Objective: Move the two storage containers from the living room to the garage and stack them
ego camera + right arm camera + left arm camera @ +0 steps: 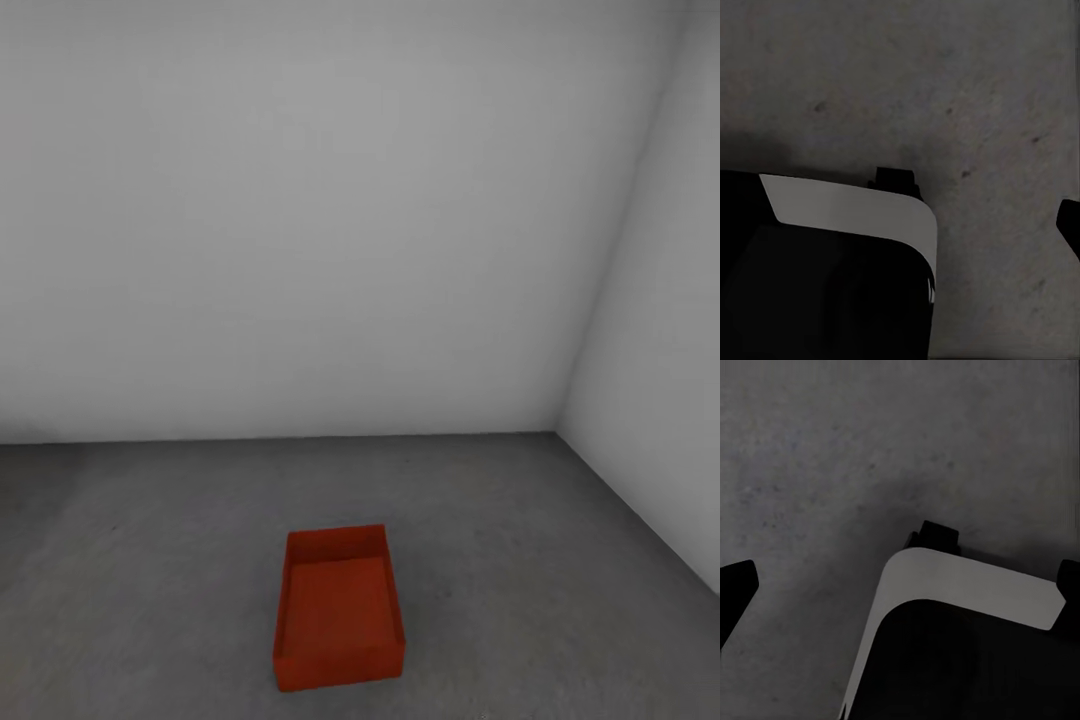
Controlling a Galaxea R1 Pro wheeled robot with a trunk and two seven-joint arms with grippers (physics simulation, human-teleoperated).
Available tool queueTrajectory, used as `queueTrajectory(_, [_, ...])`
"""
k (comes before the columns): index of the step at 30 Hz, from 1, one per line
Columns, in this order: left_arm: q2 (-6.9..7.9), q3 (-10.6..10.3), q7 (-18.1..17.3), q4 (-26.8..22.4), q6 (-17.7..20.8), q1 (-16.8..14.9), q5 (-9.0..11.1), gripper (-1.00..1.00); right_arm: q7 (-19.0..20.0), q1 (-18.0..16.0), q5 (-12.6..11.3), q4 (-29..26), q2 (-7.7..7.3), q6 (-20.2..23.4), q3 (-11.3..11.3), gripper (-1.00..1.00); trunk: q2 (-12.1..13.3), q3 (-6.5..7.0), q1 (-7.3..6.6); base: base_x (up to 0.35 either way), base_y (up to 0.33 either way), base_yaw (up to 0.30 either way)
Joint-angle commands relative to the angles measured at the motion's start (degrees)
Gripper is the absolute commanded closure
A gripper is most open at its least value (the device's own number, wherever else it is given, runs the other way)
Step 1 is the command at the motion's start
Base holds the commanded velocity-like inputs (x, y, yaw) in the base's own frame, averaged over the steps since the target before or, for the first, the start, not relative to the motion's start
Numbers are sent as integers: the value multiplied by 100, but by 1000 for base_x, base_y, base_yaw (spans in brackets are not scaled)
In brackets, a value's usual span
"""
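One red-orange container (338,610) sits on the garage floor (150,560), long axis pointing away from the robot; both tools are open.

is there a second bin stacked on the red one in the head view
No, the bin sits alone on the grey floor, open top showing its bare inside with nothing on or in it.

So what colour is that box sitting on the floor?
Red-orange, plain all over; the storage container shows best in the head view, against the dark grey floor.
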Motion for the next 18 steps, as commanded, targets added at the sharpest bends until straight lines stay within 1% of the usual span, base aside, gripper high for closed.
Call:
queueTrajectory(1, [0, -30, 11, 0, -16, -1, 46, -100, -9, -8, -58, 18, 4, -32, 49, -100, -3, -6, 0, 0, 0, -292])
queueTrajectory(10, [-4, -38, 11, 13, -16, -1, 55, -100, -9, -8, -60, 18, -19, -26, 44, -100, -3, -6, 0, 0, 0, -295])
queueTrajectory(18, [-1, -49, 11, 4, -16, -1, 49, -100, -9, -8, -59, 18, -4, -12, 48, -100, -3, -6, 0, 0, 0, -296])
